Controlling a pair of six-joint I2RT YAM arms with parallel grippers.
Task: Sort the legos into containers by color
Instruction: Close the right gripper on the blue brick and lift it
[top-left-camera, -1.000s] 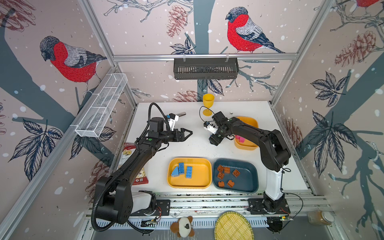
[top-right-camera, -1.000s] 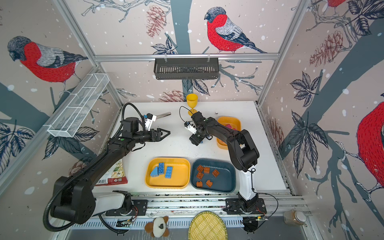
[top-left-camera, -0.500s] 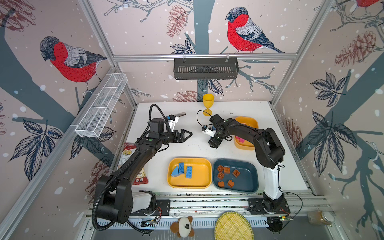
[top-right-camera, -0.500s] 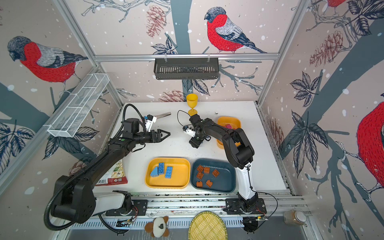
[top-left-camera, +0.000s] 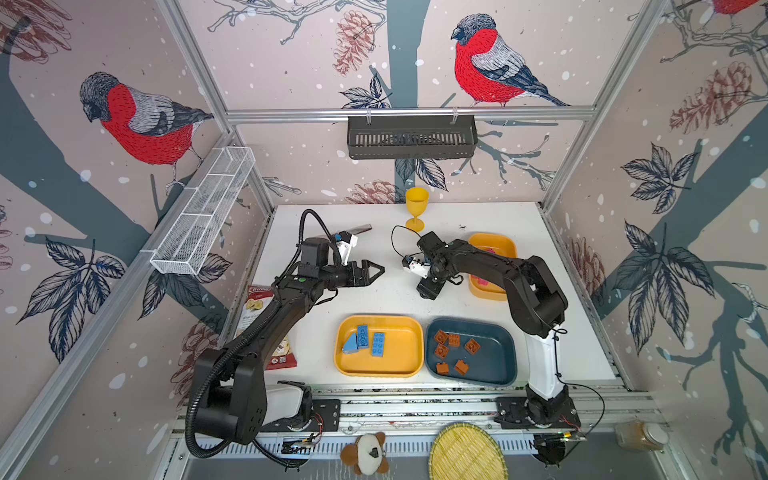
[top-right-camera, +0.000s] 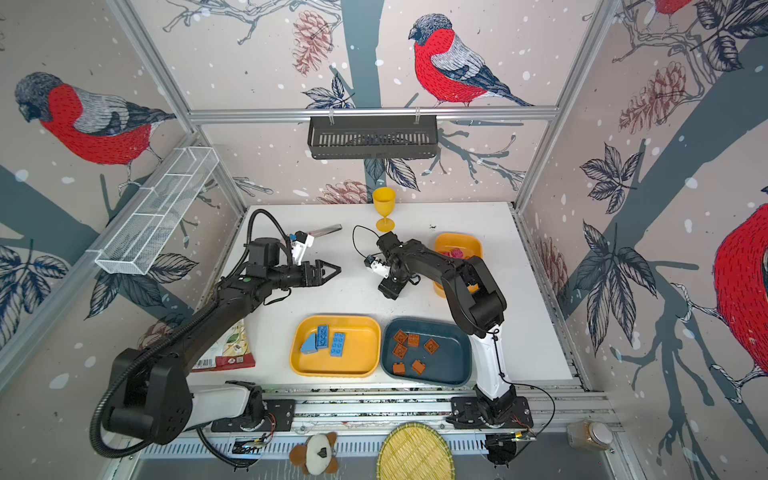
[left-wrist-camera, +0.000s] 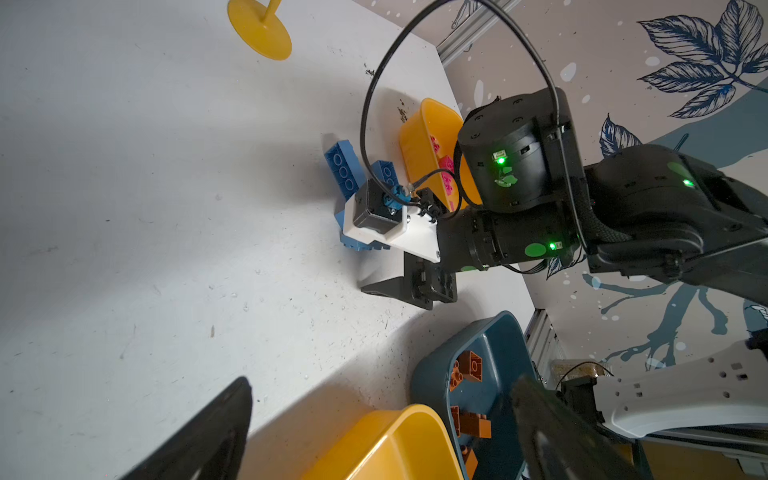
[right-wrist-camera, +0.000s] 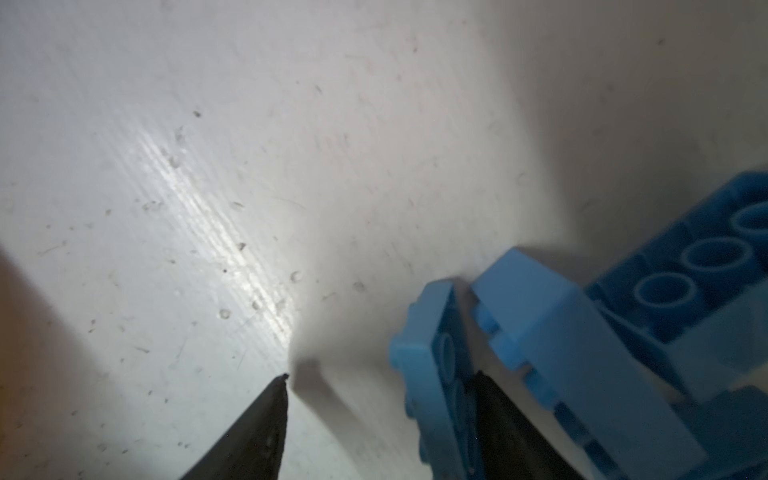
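Right tool (right-wrist-camera: 381, 374) lower than before, half-wide around upright blue lego (right-wrist-camera: 419, 357); left tool (top-left-camera: 374, 273) wide.

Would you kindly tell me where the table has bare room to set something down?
The widest bare table lies between the left gripper and right gripper, from the goblet to the larger yellow tray. Another patch sits behind the smaller yellow tray, right of the goblet. Crowded: blue legos at the right gripper, and the teal tray beside the larger one.

Two black arms (top-left-camera: 266, 324) on white bases (top-left-camera: 540, 365) (green lights (left-wrist-camera: 500, 160) glowing), each trailing a looped black cable (left-wrist-camera: 363, 124).
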